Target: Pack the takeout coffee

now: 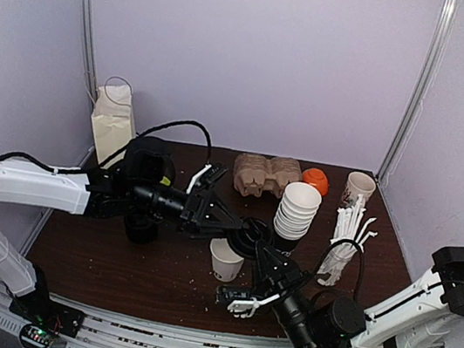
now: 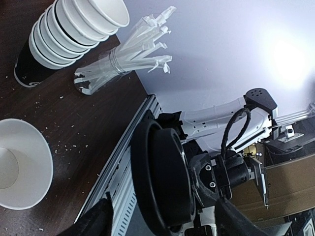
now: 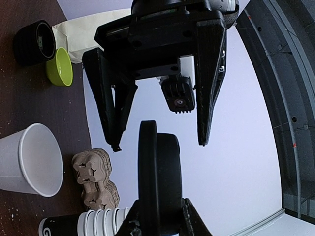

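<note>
A single white paper cup [image 1: 225, 260] stands open and lidless on the dark table; it also shows in the left wrist view [image 2: 19, 169] and the right wrist view [image 3: 29, 160]. A black plastic lid [image 1: 251, 234] is held on edge in the air just above and right of it. My right gripper [image 3: 160, 216] is shut on the lid's [image 3: 157, 182] lower rim. My left gripper [image 2: 165, 206] is open, one finger on each side of the lid [image 2: 162, 182] without touching it. In the top view the left gripper [image 1: 241, 227] and the right gripper [image 1: 265, 254] meet at the lid.
A stack of lidless white cups [image 1: 297, 209] and a bundle of wrapped straws [image 1: 347, 236] stand right of the lid. Cardboard carriers [image 1: 265, 175], an orange object [image 1: 315, 180] and another cup [image 1: 359, 188] are at the back. A paper bag [image 1: 112, 120], green bowl [image 3: 59, 73] and black lid stack [image 3: 32, 42] are left.
</note>
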